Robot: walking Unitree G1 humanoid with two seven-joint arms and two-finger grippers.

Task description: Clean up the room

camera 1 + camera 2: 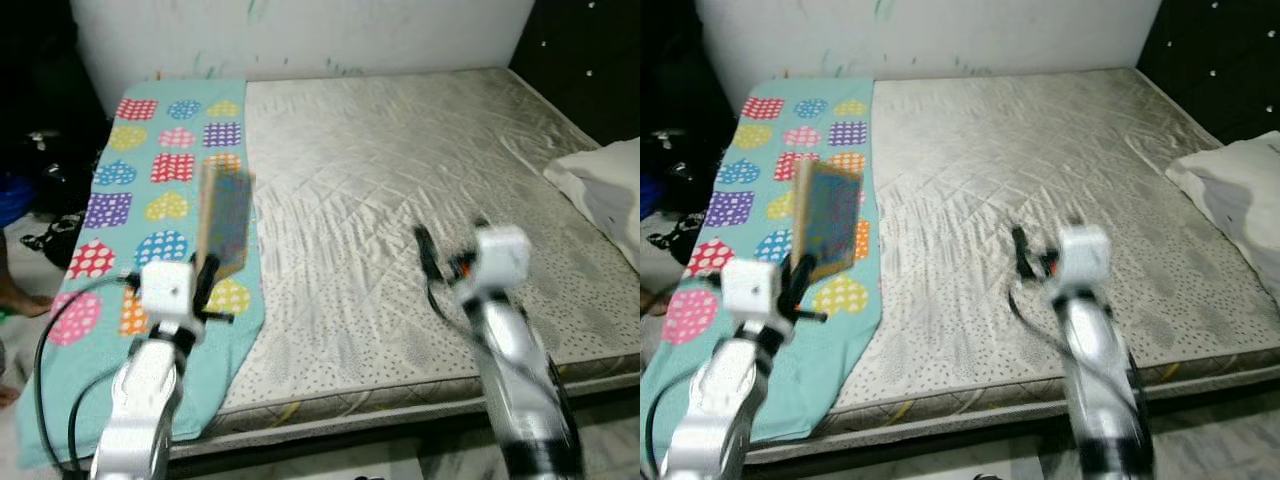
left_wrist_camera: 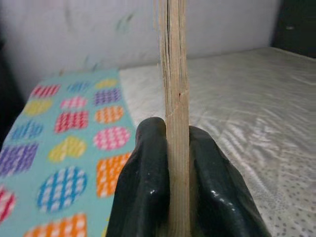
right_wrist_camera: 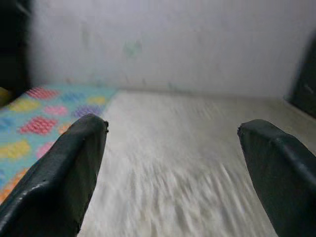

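The left gripper (image 2: 177,163) is pinched on the lower edge of a book (image 1: 224,220), with one black finger (image 2: 143,182) pressed against each cover. The book stands upright in the grip, held above the left side of the bed, over the teal blanket (image 1: 120,180). In the left wrist view the book is seen edge-on, its page block a thin pale strip rising between the two fingers. In the head views the book's cover is blurred; it appears blue with a tan edge, and no print can be read. The teal blanket carries coloured hearts with dots and checks, and it runs along the left edge of the mattress (image 1: 400,170), hanging over the near edge. The right gripper (image 3: 173,148) is spread wide with nothing between its fingers (image 3: 64,177); it is raised over the middle of the mattress, well apart from the book. The mattress is pale grey with a quilted diamond pattern and lies against a white wall (image 1: 300,35) that shows faint scribble marks. A white pillow (image 1: 605,190) lies at the right edge of the mattress. Dark items (image 1: 45,160) lie on the floor left of the bed; they cannot be identified. Both arms are blurred in the head views.
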